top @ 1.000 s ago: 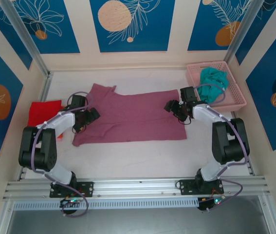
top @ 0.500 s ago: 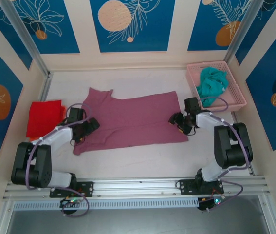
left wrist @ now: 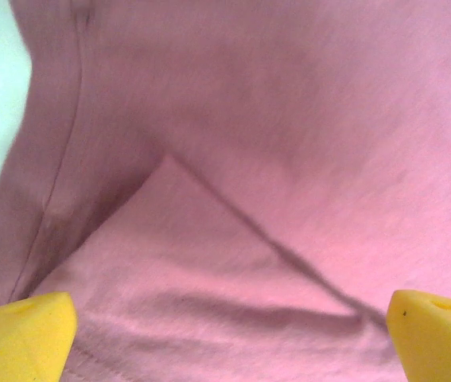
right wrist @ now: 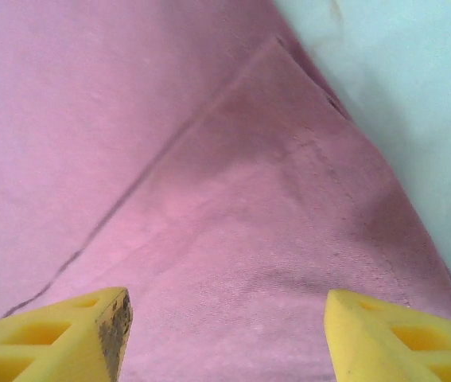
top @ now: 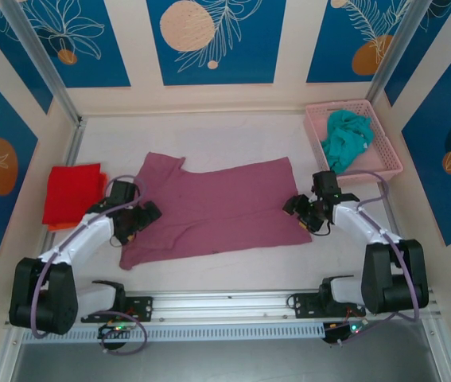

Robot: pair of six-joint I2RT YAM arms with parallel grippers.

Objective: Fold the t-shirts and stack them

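Note:
The mauve-pink t-shirt (top: 213, 207) lies spread flat across the middle of the table. My left gripper (top: 140, 217) is low over its left end, and its yellow fingertips (left wrist: 18, 334) stand wide apart with a cloth fold (left wrist: 233, 223) between them. My right gripper (top: 302, 210) is over the shirt's right end near the hem corner (right wrist: 289, 56), open, with flat cloth between its fingertips (right wrist: 74, 330). Folded at the far left is the red t-shirt (top: 72, 193). The teal t-shirt (top: 346, 139) is bunched in the pink basket (top: 388, 155).
The pink lattice basket stands at the back right corner. Side walls hem the table in on the left and right. Bare white tabletop (top: 209, 131) shows behind the mauve shirt and in a narrow strip (top: 225, 270) along the near rail.
Both grippers have moved toward the near edge of the table. The mauve-pink shirt has shifted nearer along with them, and its left end now lies closer to the rail.

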